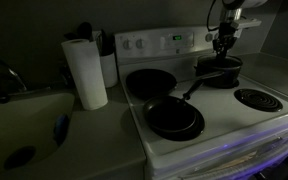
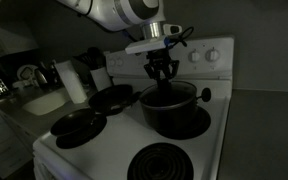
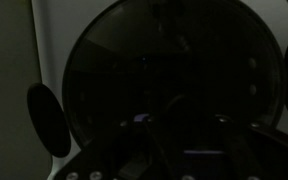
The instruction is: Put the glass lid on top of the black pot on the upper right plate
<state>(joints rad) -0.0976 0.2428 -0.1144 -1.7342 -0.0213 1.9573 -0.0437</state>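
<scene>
The black pot (image 1: 220, 72) (image 2: 170, 108) stands on the back burner of the white stove (image 1: 234, 125), with a short handle on each side. My gripper (image 1: 222, 45) (image 2: 162, 76) hangs straight over the pot's middle, with its fingertips just above the pot's top. In the wrist view a dark round disc with faint glints (image 3: 174, 60) fills the frame under the gripper (image 3: 182, 120). It looks like the glass lid lying over the pot, but the picture is too dark to be sure. The fingers most likely grip its knob.
Two shallow black frying pans (image 1: 174, 118) (image 1: 149, 82) sit on the neighbouring burners. A bare coil burner (image 1: 255, 99) (image 2: 171, 162) lies in front of the pot. A paper towel roll (image 1: 85, 72) and a sink (image 1: 24, 125) are beside the stove. The control panel (image 2: 209, 55) rises behind the pot.
</scene>
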